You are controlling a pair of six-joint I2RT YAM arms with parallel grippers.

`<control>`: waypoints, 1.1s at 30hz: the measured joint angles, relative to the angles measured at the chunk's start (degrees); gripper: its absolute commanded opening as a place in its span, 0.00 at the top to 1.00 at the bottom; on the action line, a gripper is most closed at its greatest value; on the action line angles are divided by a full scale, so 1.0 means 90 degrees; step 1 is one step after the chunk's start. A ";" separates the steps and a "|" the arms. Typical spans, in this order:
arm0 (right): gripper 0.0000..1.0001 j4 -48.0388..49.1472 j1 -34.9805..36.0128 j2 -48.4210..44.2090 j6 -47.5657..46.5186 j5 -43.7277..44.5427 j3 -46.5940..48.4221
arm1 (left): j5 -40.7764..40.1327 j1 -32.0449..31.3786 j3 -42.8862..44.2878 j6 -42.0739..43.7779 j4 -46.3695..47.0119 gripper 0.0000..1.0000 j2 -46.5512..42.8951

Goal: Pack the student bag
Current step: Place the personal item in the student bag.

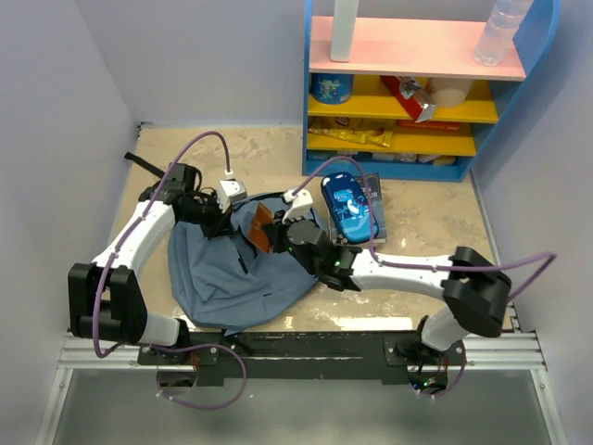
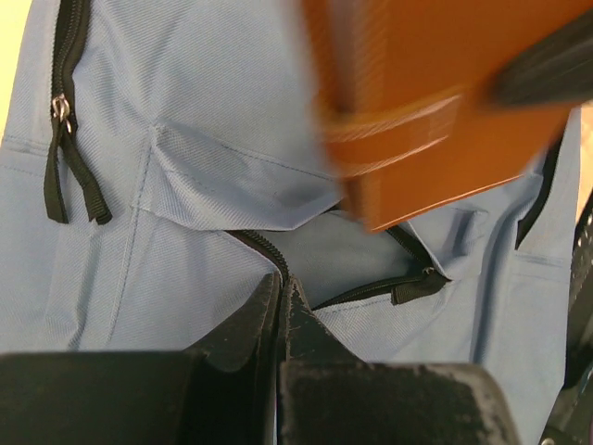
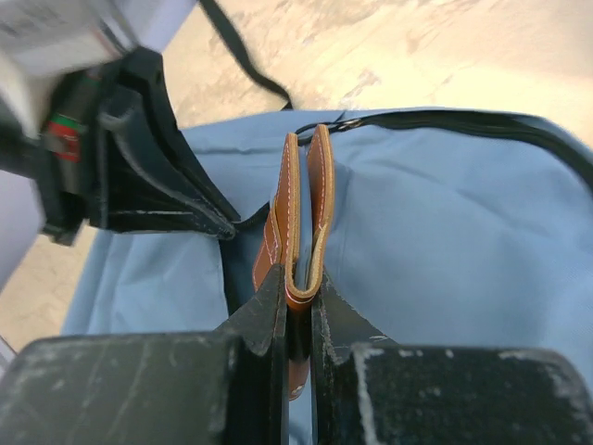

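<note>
Slate-blue fabric student bag [image 1: 227, 278]: lies slumped on the sandy surface [image 1: 185, 158] between both arms, zip opening uppermost. Left tool [image 2: 281, 283]: closed, tips at the zip edge; cannot tell whether fabric is pinched. Right tool [image 3: 298, 289]: clamped on a tan leather wallet [image 3: 304, 199], held on edge over the opening.

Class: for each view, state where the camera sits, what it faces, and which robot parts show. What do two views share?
Top external: above, behind the arms, looking down at table, bag and shelf; both arms show.
Left wrist: on the left arm, looking past its shut left fingers at the bag's zip.
Right wrist: on the right arm, looking past right fingers, shut on the brown wallet, toward the bag; the left fingers show too.
Shared: both wrist views show wallet and bag.
</note>
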 measured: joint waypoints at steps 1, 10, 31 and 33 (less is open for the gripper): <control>1.00 0.0085 -0.0010 0.0233 -0.0039 -0.0117 0.0090 | 0.0034 0.0000 0.0000 0.0070 -0.0078 1.00 -0.0027; 1.00 0.0607 0.0010 0.1005 0.0070 -0.0804 0.0136 | 0.0172 0.0051 0.0000 0.0321 -0.0248 1.00 -0.0104; 1.00 0.1515 -0.0131 0.2725 0.0112 -0.1950 0.1022 | -0.0151 0.0226 0.0177 0.0491 -0.0474 1.00 0.0012; 1.00 0.1535 -0.0206 0.2868 0.0046 -0.2363 0.1156 | -0.0287 0.0253 0.0172 0.0488 -0.0495 1.00 0.0034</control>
